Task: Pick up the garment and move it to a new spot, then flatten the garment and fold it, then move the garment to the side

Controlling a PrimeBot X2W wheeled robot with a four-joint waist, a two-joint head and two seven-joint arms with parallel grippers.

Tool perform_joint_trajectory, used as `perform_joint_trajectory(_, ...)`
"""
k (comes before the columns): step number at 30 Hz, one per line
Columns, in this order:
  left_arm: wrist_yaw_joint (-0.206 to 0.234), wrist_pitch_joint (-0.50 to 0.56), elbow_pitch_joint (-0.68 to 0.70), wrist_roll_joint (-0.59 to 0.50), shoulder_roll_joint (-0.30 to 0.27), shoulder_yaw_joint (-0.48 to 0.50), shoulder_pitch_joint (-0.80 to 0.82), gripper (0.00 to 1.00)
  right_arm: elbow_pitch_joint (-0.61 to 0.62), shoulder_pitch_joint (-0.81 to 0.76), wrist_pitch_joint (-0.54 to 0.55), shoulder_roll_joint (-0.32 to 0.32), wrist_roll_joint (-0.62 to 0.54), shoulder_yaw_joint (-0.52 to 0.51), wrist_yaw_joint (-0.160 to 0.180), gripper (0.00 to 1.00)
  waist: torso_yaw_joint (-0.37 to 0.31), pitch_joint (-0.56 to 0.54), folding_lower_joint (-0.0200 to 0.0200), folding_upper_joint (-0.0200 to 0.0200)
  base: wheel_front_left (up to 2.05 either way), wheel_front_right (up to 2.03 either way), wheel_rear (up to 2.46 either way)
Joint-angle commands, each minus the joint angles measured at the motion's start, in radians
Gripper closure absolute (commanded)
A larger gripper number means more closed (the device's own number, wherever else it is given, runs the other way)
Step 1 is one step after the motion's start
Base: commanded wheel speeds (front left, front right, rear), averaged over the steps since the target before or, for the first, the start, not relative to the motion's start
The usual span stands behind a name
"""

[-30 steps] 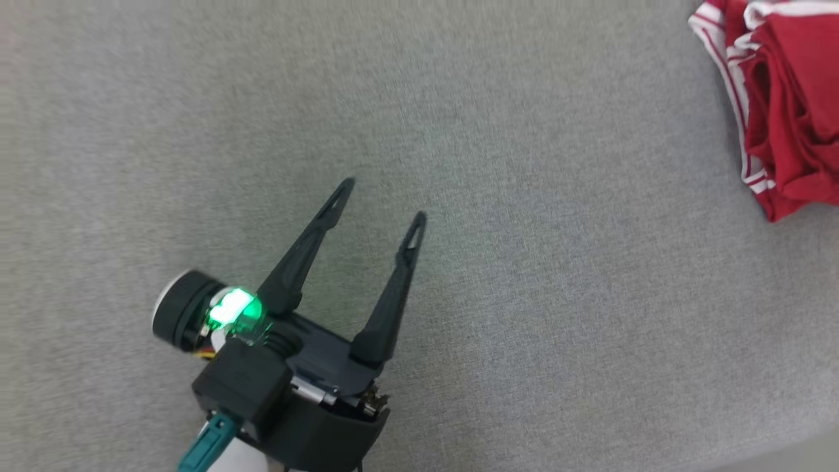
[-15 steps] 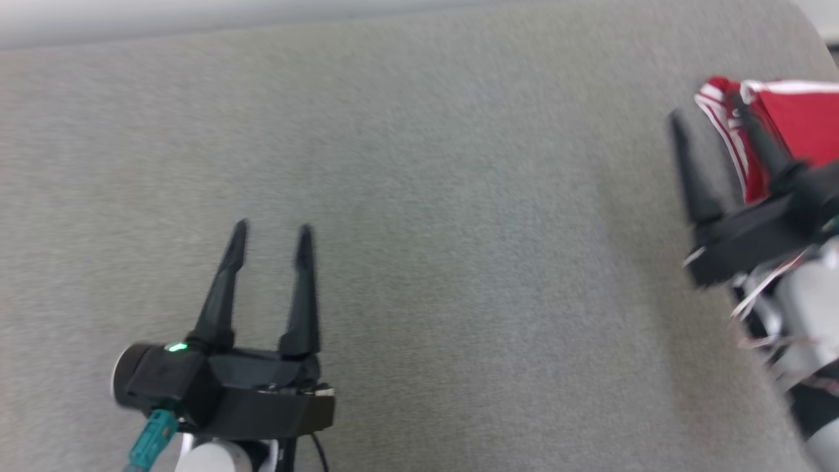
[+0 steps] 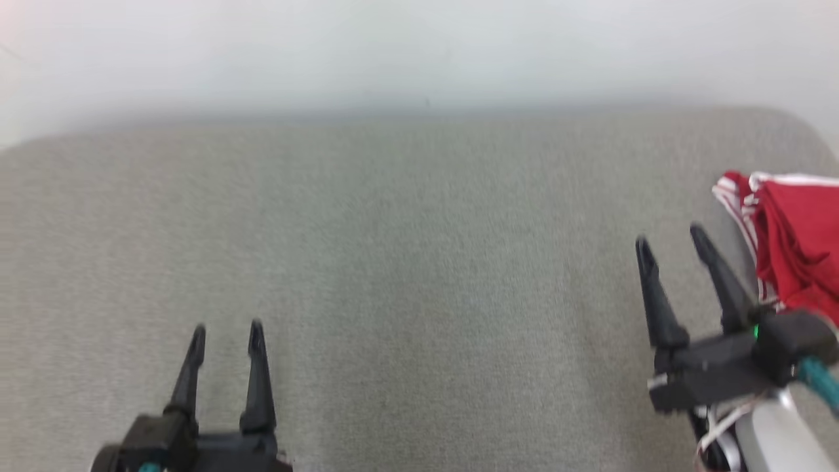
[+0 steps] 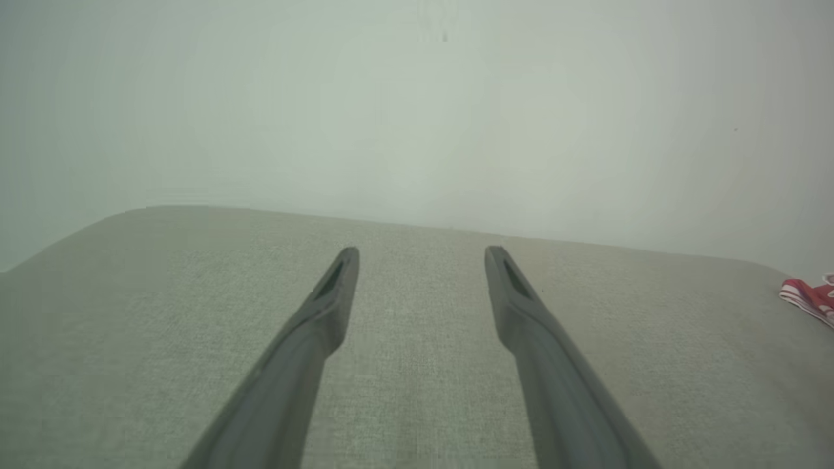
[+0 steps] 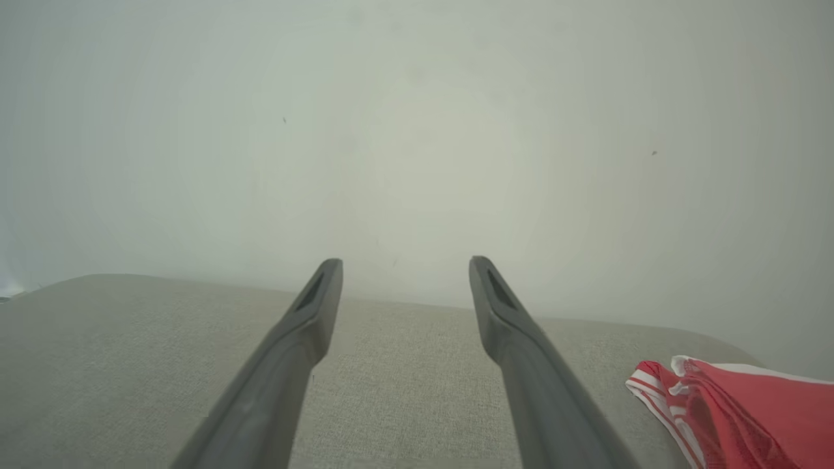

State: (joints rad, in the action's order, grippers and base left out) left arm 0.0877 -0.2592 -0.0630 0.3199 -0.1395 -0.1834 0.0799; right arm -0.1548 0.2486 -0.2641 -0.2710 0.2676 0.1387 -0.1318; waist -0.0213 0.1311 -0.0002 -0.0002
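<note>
Grey surface (image 3: 419, 262), garment (image 3: 796, 242) lengthwise near-to-far

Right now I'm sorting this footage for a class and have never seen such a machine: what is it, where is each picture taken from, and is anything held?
It is a robot with two arms, each ending in two long dark fingers. One picture looks down from its head: the left fingers at lower left, the right fingers at right, both open and empty. The other two come from cameras on each wrist, looking along those fingers. Below lies a grey padded surface; at its right edge sits a folded red garment with white stripes, beside the right fingers.
</note>
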Motion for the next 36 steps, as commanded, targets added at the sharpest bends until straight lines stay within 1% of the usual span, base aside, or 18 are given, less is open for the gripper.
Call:
perform_joint_trajectory(1,-0.004,-0.004,-0.005,0.008,0.002,0.002,-0.019,0.00,0.006,-0.023,0.000,0.007,-0.010,-0.006,0.003,0.00,0.042,-0.086,0.0002,0.0002,0.00,0.00,0.00)
perform_joint_trajectory(7,-0.059,-0.006,-0.005,-0.020,0.020,0.039,-0.096,0.00,0.064,-0.177,0.000,0.078,-0.055,-0.058,0.003,0.00,0.054,-0.153,0.0002,0.0002,0.00,0.00,0.00)
perform_joint_trajectory(9,-0.071,-0.006,-0.002,-0.033,0.033,0.057,-0.115,0.00,0.080,-0.219,0.000,0.091,-0.069,-0.068,0.003,0.00,0.060,-0.167,0.0002,0.0002,0.00,0.00,0.00)
perform_joint_trajectory(11,-0.085,-0.006,0.002,-0.047,0.044,0.072,-0.134,0.00,0.098,-0.258,0.000,0.111,-0.074,-0.079,0.003,0.00,0.064,-0.182,0.0002,0.0002,0.00,0.00,0.00)
perform_joint_trajectory(14,-0.120,-0.006,0.017,-0.068,0.058,0.090,-0.168,0.00,0.112,-0.317,0.000,0.145,-0.058,-0.100,0.003,0.00,0.067,-0.205,0.0002,0.0002,0.00,0.00,0.00)
perform_joint_trajectory(17,-0.140,-0.006,0.028,-0.084,0.069,0.111,-0.200,0.00,0.127,-0.360,0.000,0.162,-0.058,-0.126,0.003,0.00,0.074,-0.225,0.0002,0.0002,0.00,0.00,0.00)
perform_joint_trajectory(22,-0.167,-0.006,0.023,-0.144,0.077,0.108,-0.233,0.00,0.136,-0.413,0.000,0.171,-0.078,-0.134,0.003,0.00,0.083,-0.245,0.0002,0.0002,0.00,0.00,0.00)
perform_joint_trajectory(26,-0.175,-0.006,0.019,-0.193,0.080,0.106,-0.248,0.00,0.142,-0.445,0.000,0.174,-0.086,-0.121,0.003,0.00,0.087,-0.255,0.0002,0.0002,0.00,0.00,0.00)
perform_joint_trajectory(36,-0.189,-0.006,0.006,-0.199,0.088,0.121,-0.266,0.00,0.144,-0.483,0.000,0.178,-0.094,-0.113,0.003,0.00,0.090,-0.259,0.0002,0.0002,0.00,0.00,0.00)
